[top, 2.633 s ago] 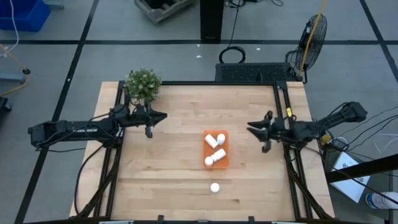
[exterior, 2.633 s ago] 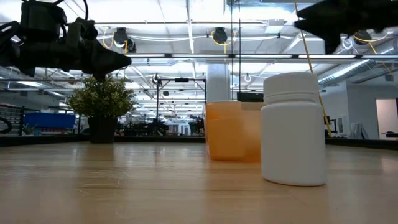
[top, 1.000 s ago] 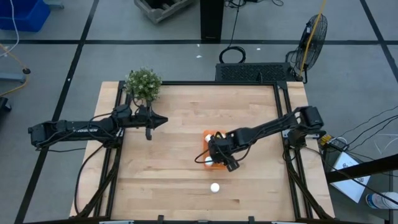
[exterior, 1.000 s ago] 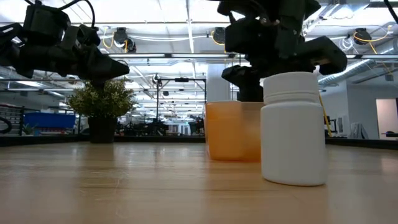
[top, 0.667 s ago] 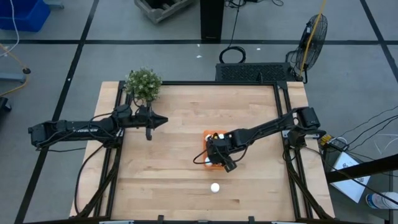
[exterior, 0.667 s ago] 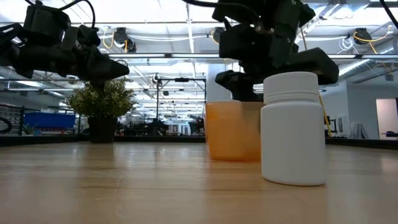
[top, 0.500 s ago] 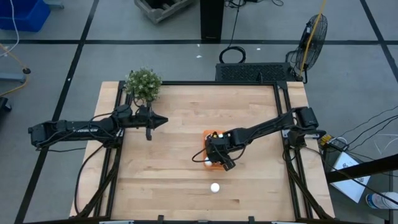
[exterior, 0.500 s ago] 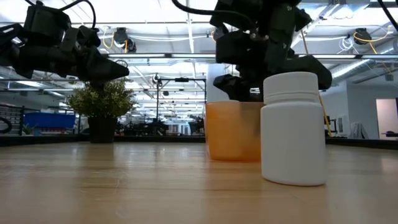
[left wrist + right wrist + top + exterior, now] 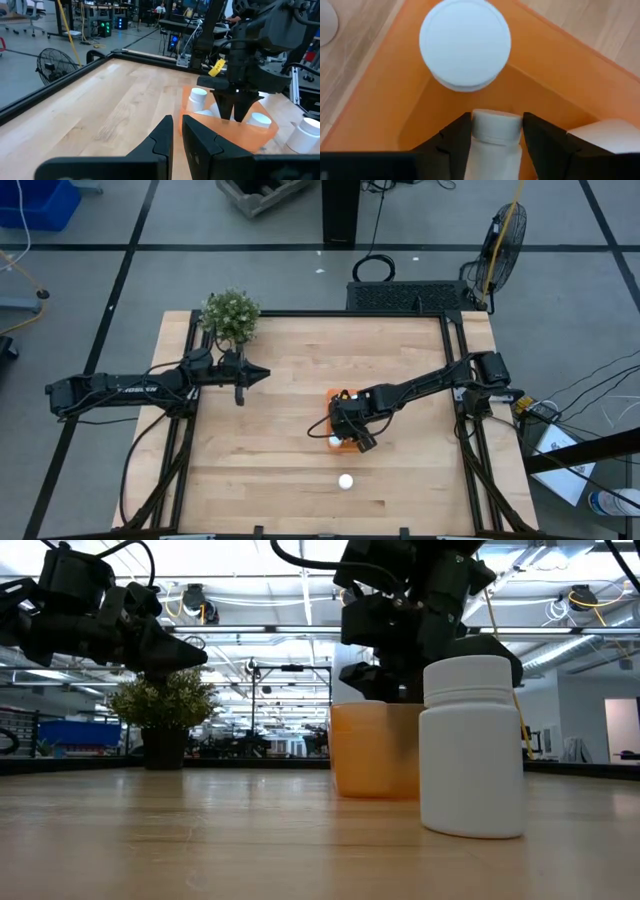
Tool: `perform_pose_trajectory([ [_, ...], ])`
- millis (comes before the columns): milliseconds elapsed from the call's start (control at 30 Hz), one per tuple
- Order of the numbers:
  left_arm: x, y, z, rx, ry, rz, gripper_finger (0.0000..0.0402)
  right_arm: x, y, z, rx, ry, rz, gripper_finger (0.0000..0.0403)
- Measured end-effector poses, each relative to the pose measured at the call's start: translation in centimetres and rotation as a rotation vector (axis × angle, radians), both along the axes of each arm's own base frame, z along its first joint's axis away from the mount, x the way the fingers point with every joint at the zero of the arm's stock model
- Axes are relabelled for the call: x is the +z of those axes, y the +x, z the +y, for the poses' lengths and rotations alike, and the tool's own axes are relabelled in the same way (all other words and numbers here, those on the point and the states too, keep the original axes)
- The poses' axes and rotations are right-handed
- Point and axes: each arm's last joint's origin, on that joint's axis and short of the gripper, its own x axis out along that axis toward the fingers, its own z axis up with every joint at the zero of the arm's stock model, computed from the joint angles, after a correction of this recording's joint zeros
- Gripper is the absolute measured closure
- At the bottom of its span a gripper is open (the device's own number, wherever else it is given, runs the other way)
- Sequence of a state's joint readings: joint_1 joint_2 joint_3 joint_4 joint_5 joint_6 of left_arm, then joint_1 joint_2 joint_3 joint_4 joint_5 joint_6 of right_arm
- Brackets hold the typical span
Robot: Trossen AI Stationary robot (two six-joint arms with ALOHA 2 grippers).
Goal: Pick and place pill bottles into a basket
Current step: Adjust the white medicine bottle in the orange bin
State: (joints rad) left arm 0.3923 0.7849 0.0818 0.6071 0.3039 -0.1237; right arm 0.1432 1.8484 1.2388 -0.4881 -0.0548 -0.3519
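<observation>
The orange basket (image 9: 332,412) stands right of the table's middle, and my right gripper (image 9: 347,430) reaches down into it. In the right wrist view my right gripper (image 9: 496,137) is shut on a white pill bottle (image 9: 496,131). Another pill bottle (image 9: 465,45) stands upright just beyond it, and a third (image 9: 612,135) shows beside it. One pill bottle (image 9: 345,481) stands upright on the table near the front edge, outside the basket. My left gripper (image 9: 262,371) is shut and empty, hovering left of the table's middle. My right gripper pinches the pill bottle between its two fingers, one on each side of its cap end (image 9: 496,124). The fingers come from above, pointing down into the basket. Whether the bottle rests on the basket's floor or is lifted, I cannot tell.
A green potted plant (image 9: 230,315) stands at the table's far left corner. The basket's walls (image 9: 395,100) and the neighbouring bottles stand close around my right gripper. Bare wood lies left of the basket and around the loose bottle (image 9: 472,750).
My right gripper has moved a little toward the table's left edge over the basket and down into it.
</observation>
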Motion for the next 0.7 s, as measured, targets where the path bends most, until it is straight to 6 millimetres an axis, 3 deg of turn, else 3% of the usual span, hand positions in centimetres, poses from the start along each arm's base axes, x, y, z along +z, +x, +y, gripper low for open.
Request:
perform_pose_trajectory([
  [167,0.0,0.0,0.0,-0.001,0.007,0.000,0.0357,0.0,0.0,0.0,-0.027,0.012,0.001,0.0284],
  [300,0.0,0.0,0.0,0.000,0.009,0.000,0.0357,0.0,0.1,-0.1,-0.048,0.021,0.004,0.0292],
  [700,0.0,0.0,0.0,0.000,0.014,0.000,0.0357,-1.5,0.0,-0.2,-0.066,0.009,0.078,0.0240],
])
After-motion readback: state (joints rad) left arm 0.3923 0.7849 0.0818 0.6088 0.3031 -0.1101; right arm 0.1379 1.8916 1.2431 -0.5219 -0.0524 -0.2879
